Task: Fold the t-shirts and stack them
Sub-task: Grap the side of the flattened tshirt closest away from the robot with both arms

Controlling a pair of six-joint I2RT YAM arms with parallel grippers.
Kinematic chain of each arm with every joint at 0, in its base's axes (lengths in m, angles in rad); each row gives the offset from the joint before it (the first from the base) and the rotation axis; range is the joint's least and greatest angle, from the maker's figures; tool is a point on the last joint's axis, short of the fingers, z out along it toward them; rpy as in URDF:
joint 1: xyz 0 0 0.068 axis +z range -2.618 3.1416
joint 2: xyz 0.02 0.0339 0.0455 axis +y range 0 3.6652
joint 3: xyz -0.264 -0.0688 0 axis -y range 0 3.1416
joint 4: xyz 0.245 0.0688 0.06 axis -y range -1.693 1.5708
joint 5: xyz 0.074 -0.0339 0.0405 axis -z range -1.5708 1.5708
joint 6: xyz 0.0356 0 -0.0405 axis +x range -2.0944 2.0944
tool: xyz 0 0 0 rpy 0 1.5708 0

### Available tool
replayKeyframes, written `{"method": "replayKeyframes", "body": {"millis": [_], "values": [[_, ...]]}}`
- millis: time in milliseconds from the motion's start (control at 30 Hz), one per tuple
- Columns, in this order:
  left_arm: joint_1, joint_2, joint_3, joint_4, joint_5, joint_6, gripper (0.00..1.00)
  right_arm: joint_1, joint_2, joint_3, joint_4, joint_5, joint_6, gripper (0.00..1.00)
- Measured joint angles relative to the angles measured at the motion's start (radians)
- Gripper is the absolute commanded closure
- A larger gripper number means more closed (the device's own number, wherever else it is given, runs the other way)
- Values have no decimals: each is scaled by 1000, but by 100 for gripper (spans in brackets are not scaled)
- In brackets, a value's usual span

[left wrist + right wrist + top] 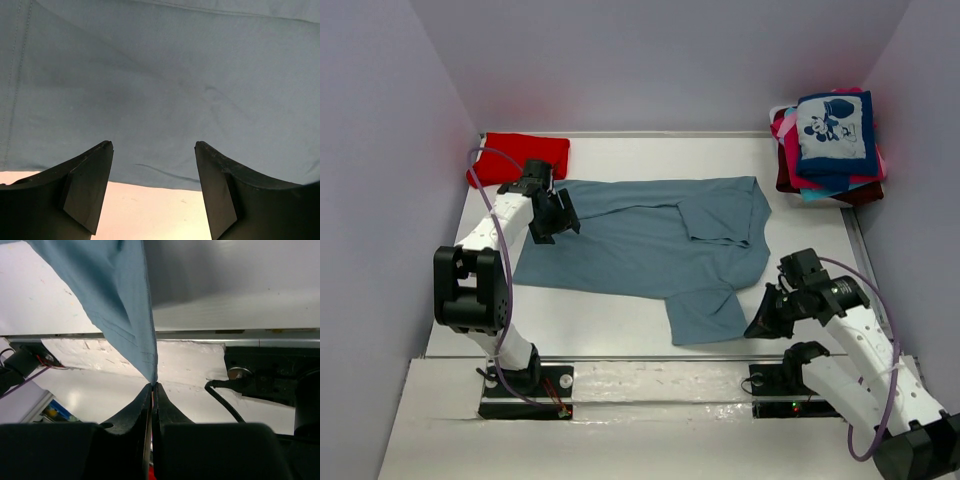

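A grey-blue t-shirt (pixel 640 240) lies spread across the table, its right part folded over on itself. In the left wrist view the same cloth (pixel 160 75) fills the frame, and its edge runs between the fingers. My left gripper (pixel 556 214) (pixel 154 146) hovers open at the shirt's left edge with nothing between its fingers. My right gripper (pixel 758 322) (pixel 154 385) is shut on a hemmed corner of that shirt (pixel 120 295) near the front right, and the cloth rises from its tips. A folded red t-shirt (pixel 520 157) lies at the back left.
A stack of folded t-shirts (pixel 832 145), topped by a navy one with a cartoon-mouse print, sits at the back right corner. Walls close in the table on three sides. The arm bases (pixel 525 390) and cables (pixel 225 397) stand along the near edge.
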Motion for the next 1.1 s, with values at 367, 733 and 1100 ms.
{"method": "replayKeyframes", "body": {"millis": [367, 733, 1100], "values": [[0, 0, 2, -3, 12, 1, 22, 0, -68, 42, -123, -1, 18, 93], [0, 0, 2, -3, 30, 1, 22, 0, -110, 68, -145, -13, 24, 93], [0, 0, 2, -3, 43, 1, 22, 0, -119, 92, -153, -69, 5, 93]]}}
